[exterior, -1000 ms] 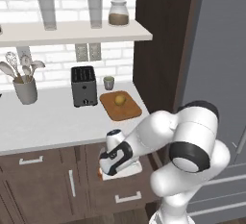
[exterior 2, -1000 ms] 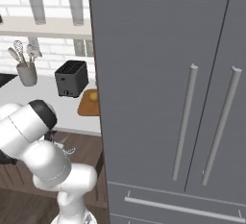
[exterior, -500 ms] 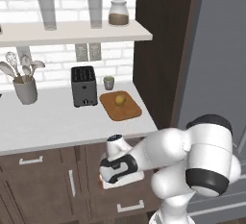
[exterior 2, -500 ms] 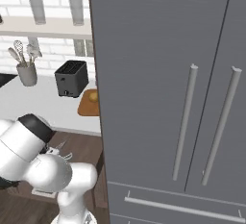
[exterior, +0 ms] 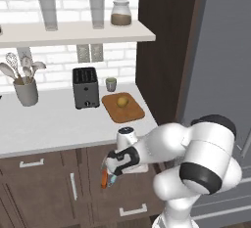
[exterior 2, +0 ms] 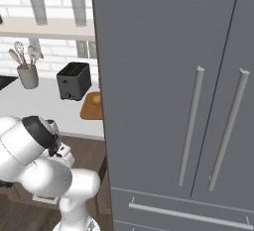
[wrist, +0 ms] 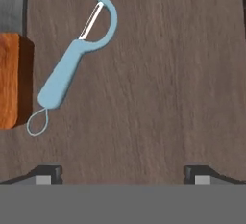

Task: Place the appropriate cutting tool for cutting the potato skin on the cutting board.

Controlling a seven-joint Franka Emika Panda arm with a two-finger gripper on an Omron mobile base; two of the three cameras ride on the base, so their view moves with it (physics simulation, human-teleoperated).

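Note:
The peeler point(wrist: 67, 71), light blue with a silvery looped head, lies flat on a brown wooden surface in the hand view, up and left of centre. My gripper point(wrist: 122, 172) hangs above it, open, fingertips point(wrist: 48, 172) wide apart with nothing between them. In the left base view the gripper point(exterior: 113, 169) is low in front of the counter's cabinets, with a bit of light blue and orange just beneath it. The potato point(exterior: 122, 102) sits on the cutting board point(exterior: 133, 114) at the counter's right end. Both also appear in the right base view, potato point(exterior 2: 97, 98) on cutting board point(exterior 2: 88, 108).
The orange-handled knife point(wrist: 8, 79) lies right beside the peeler's handle, its grey blade point(wrist: 10, 2) at the top left. A black toaster point(exterior: 85, 87), a small cup point(exterior: 111, 84) and a utensil holder point(exterior: 25, 91) stand on the counter. The grey fridge point(exterior 2: 173, 101) rises at the right.
The arm has folded lower and the gripper has risen a little and shifted right in front of the cabinets. Counter objects have not moved.

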